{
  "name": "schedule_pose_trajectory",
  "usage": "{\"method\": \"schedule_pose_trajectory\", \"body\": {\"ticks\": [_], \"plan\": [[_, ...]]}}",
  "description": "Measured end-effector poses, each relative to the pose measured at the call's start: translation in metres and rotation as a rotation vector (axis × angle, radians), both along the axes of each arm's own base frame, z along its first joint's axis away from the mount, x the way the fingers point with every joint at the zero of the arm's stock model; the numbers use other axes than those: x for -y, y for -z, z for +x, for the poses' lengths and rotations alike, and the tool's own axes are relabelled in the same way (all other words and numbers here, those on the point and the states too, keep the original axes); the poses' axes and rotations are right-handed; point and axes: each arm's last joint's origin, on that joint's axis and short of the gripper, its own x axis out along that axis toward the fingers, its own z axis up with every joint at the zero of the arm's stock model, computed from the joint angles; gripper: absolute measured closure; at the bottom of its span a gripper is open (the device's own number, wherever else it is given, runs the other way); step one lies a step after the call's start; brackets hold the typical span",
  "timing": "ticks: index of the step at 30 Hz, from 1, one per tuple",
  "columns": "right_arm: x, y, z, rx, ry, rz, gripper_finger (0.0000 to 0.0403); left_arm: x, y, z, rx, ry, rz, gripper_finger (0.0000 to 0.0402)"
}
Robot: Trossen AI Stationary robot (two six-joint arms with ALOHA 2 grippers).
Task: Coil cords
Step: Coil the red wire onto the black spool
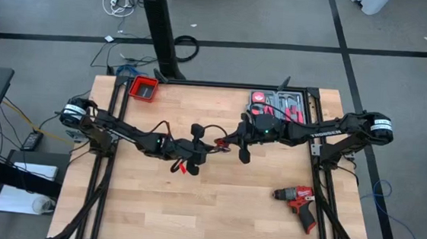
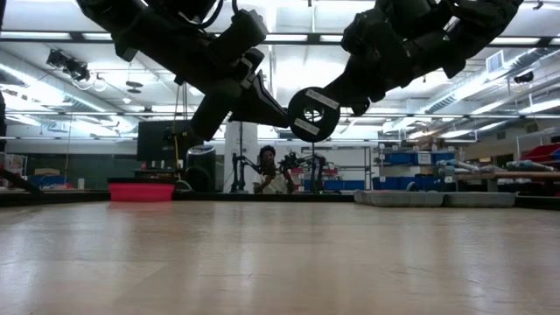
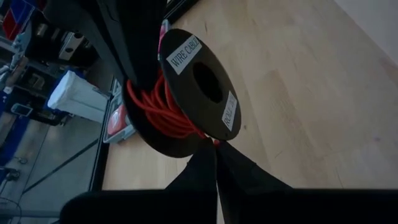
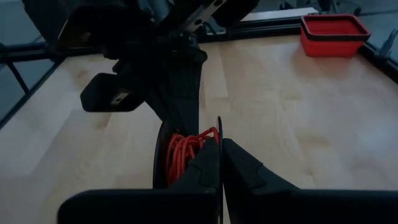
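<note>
A robotics lab set in a large workshop hall.

A wooden counter [image 1: 214, 203] in a black metal frame [image 1: 314, 154] stands on grey concrete with cables trailing over the floor [image 1: 120, 1]. Two dark robot arms are mounted at its sides. On the counter sit a red power drill [image 1: 298, 202], a tool case [image 1: 277, 105] and a red bin [image 1: 144, 88]. Beyond it the low view shows an exposed ceiling with pipes and strip lights [image 2: 131, 39], shelves with blue crates [image 2: 407, 159], other workbenches, and a person [image 2: 269, 175] seated far back.

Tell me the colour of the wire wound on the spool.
Red wire on a black spool; clearest in the left wrist view.
</note>
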Motion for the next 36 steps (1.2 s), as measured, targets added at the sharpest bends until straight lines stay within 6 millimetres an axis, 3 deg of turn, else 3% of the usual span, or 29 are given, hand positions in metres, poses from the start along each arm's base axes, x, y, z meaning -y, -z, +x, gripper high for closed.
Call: {"method": "schedule_pose_trajectory", "body": {"ticks": [36], "plan": [[0.0047, -0.0059, 0.0015, 0.065, 0.036, 0.064, 0.0402, 0.0010, -0.0037, 0.0018, 0.073, -0.027, -0.078, 0.0376]]}}
